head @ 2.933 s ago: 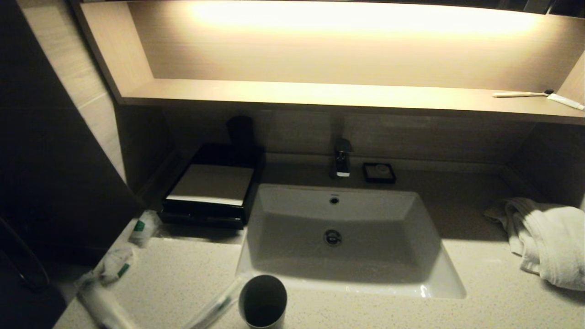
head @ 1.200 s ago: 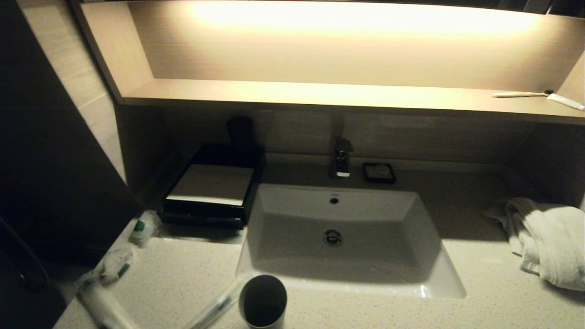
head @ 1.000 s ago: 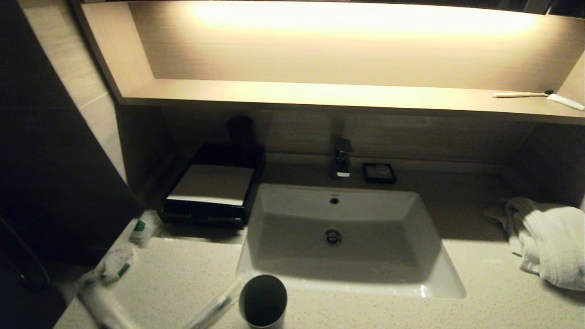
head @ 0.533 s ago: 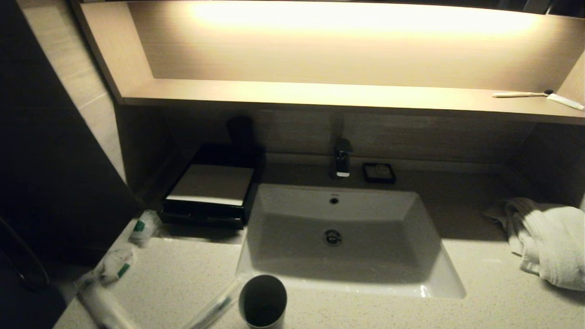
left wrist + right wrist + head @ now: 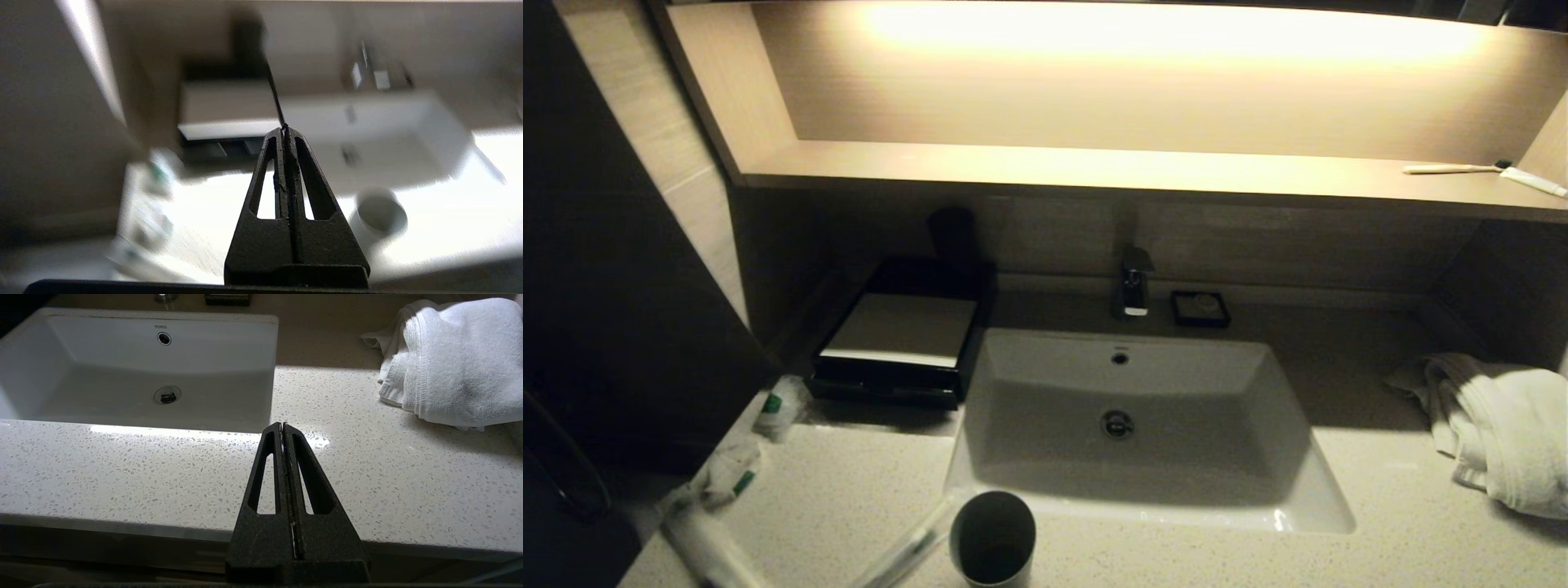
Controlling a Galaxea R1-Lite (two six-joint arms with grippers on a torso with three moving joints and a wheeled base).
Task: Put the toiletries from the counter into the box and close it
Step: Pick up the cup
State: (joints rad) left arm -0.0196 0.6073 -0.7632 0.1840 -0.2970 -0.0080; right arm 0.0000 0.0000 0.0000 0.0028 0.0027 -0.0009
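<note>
The black box (image 5: pixel 898 331) with its pale top panel stands on the counter (image 5: pixel 849 490) left of the sink, its front drawer (image 5: pixel 882 392) slightly out. Near the counter's left edge lie the toiletries: a white sachet with a green mark (image 5: pixel 778 406), a second sachet (image 5: pixel 731 474), a white tube (image 5: pixel 707 545) and a clear-wrapped toothbrush (image 5: pixel 907 549). Neither arm shows in the head view. My left gripper (image 5: pixel 284 127) is shut and empty, above the counter's front facing the box (image 5: pixel 229 106). My right gripper (image 5: pixel 282 424) is shut and empty, over the counter's front edge right of the sink.
A dark cup (image 5: pixel 992 539) stands at the front beside the wrapped toothbrush. The white sink (image 5: pixel 1127 490) fills the middle, with faucet (image 5: pixel 1134 282) and black soap dish (image 5: pixel 1200 309) behind. A white towel (image 5: pixel 1494 425) lies at the right. A lit shelf (image 5: pixel 1094 171) overhangs the back.
</note>
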